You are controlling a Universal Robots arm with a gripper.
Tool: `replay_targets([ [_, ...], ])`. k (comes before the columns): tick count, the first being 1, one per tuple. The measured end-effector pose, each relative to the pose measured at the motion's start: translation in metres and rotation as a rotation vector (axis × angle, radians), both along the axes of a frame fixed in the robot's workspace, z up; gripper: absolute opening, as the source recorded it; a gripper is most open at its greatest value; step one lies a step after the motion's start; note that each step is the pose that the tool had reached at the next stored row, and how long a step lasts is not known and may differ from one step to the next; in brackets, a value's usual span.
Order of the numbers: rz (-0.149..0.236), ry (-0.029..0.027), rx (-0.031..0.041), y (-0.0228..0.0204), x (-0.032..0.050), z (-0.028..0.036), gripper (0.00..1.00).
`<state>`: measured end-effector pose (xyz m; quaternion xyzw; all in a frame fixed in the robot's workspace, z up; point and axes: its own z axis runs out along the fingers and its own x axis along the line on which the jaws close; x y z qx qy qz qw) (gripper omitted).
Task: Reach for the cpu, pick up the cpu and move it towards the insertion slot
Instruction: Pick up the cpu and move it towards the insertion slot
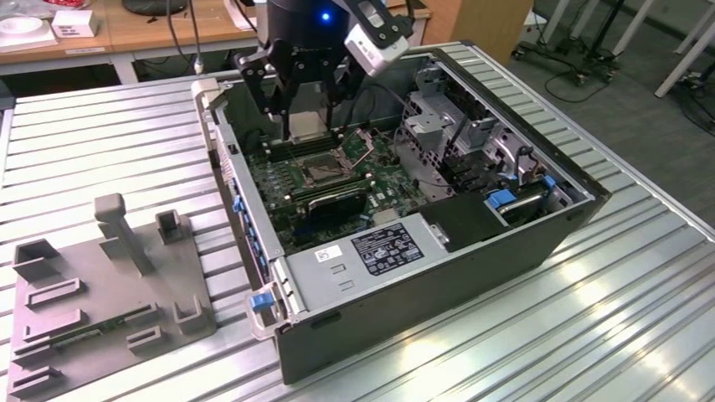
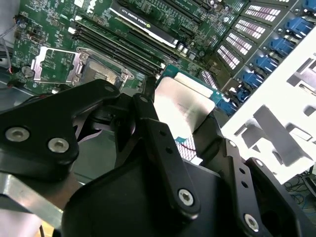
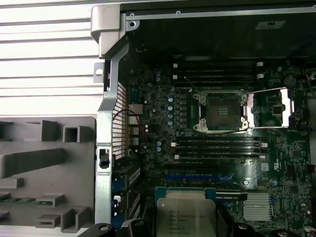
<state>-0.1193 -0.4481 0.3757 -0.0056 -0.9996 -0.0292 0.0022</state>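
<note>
The gripper (image 1: pixel 304 117) hangs over the open computer case (image 1: pixel 470 243), its jaws closed on the cpu (image 1: pixel 304 124), which sits upright between the black fingers (image 1: pixel 271 99) with its pale face showing. In the second wrist view the cpu (image 2: pixel 180 101) is pinched at its side edges by the fingers (image 2: pixel 163 143), and its free edge with the green rim points out over the board. In the first wrist view the cpu (image 3: pixel 186 212) lies at 6 o'clock of the insertion slot (image 3: pixel 220 111), well apart from it, with long black memory slots (image 3: pixel 217 144) between them.

In the exterior view the insertion slot (image 1: pixel 321 170) lies at 6 o'clock of the gripper, on the green circuit board (image 1: pixel 335 201). Its metal lid (image 3: pixel 271 107) is swung open and lies beside it, so the dark centre is uncovered. The case wall (image 1: pixel 229 176) stands close at 9 o'clock of the gripper; the drive cage (image 1: pixel 447 126) rises at 3 o'clock, leaving a narrow well over the board. A grey fixture tray (image 1: pixel 100 293) rests on the ribbed tabletop (image 1: pixel 100 134), outside the case at 8 o'clock.
</note>
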Motion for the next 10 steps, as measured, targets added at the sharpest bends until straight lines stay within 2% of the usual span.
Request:
replay_targets([
  [10,0.000,0.0000,0.0000,0.0000,0.0048,0.0000,0.55],
])
